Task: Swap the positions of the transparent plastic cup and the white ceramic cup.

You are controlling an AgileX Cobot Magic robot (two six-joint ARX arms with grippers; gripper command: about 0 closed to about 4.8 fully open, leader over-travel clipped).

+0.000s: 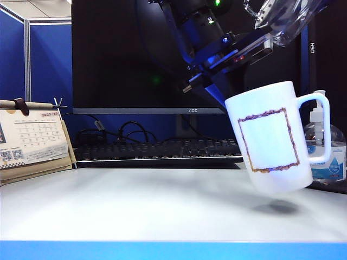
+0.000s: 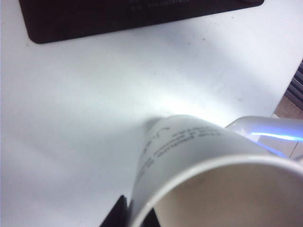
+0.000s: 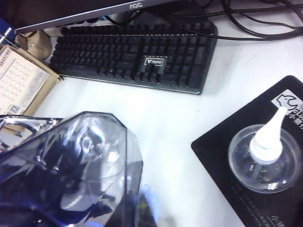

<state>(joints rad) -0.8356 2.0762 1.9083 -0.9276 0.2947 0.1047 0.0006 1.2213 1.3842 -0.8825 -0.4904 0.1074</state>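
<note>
White ceramic cup (image 1: 274, 135) in left gripper, transparent plastic cup (image 3: 71, 165) in right gripper

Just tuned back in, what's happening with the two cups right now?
Both cups are in the air. The left gripper is shut on the white ceramic cup, which hangs tilted just above the table at the right of the exterior view. The right gripper is shut on the transparent plastic cup and holds it higher. Neither cup is set down yet.

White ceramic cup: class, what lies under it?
Only its shadow on bare white table; the white ceramic cup hangs tilted, clear of it. The left hand gripping it is hidden.
</note>
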